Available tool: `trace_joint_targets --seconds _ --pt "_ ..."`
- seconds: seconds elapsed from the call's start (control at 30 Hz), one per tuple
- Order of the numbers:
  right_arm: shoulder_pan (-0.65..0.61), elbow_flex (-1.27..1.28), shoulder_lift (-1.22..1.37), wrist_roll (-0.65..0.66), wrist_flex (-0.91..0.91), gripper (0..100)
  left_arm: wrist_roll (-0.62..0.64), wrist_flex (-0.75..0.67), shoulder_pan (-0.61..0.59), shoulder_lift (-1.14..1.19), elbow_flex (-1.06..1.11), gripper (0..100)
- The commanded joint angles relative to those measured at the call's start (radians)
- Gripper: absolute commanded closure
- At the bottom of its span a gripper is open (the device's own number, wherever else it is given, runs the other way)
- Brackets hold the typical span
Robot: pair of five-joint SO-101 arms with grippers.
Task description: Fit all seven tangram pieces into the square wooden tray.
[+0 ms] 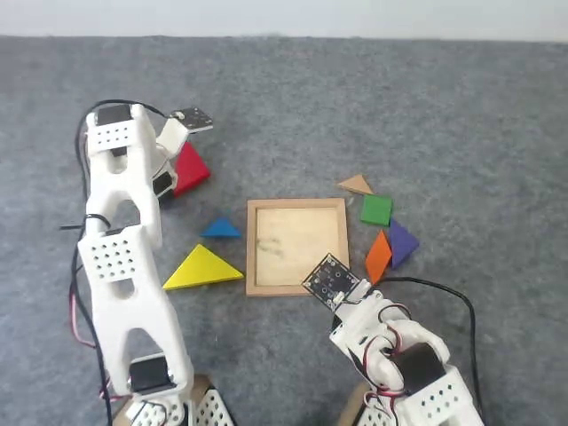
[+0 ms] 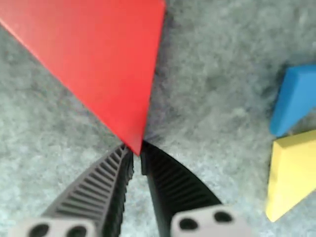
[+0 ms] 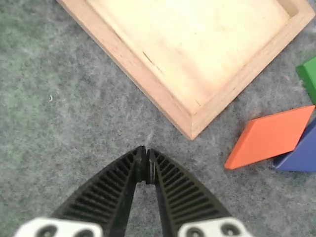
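The grey felt table (image 1: pixel 444 106) carried everything. The left arm (image 1: pixel 120 257) stretched up its left side, and the left gripper (image 2: pixel 136 150) had its fingers drawn almost together, nipping one corner of the red triangle (image 1: pixel 189 169). The right arm (image 1: pixel 390 346) sat low at the near edge. The right gripper (image 3: pixel 147 153) was closed on nothing, its tips just short of the near right corner of the square wooden tray (image 1: pixel 251 248). The tray lay flat in the middle of the table, with all seven pieces outside it on the felt. The yellow triangle (image 1: pixel 202 269) lay just left of the tray's near corner, well apart from the red one. On the tray's right, the orange parallelogram (image 1: pixel 378 256) touched the purple triangle (image 1: pixel 403 243), and the green square (image 1: pixel 376 210) sat just beyond them. The blue triangle (image 1: pixel 220 229) lay between the yellow piece and the tray's far left corner. The tan triangle (image 1: pixel 357 185) lay near the far right corner.
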Motion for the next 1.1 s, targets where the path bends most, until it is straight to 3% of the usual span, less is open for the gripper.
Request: trace_joint_targets --seconds 0.0,0.23,0.43,0.57,0.7,0.83,0.93,1.07 --pt "-0.005 0.017 -0.015 0.006 0.005 98.9 0.011 0.028 -0.008 -0.031 0.015 99" --pt "-0.005 0.017 -0.015 0.003 0.005 98.9 0.087 0.029 -0.075 -0.137 0.082 99" --pt "-0.005 0.017 -0.015 0.002 0.005 98.7 0.083 0.02 -0.101 -0.371 0.409 99" --pt "-0.005 0.017 -0.015 0.002 0.005 98.7 0.055 -0.133 -0.098 -0.621 0.754 99" --pt "-0.005 0.017 -0.015 0.002 0.005 98.8 0.055 -0.39 -0.091 -0.95 1.153 98" --pt "-0.005 0.017 -0.015 0.005 0.005 98.8 -0.066 -0.532 0.006 -1.221 1.481 86" --pt "-0.005 0.017 -0.015 0.006 0.005 98.8 -0.146 -0.592 0.1 -1.35 1.636 75" --pt "-0.005 0.017 -0.015 0.006 0.005 98.9 -0.238 -0.677 0.153 -1.379 1.69 73"
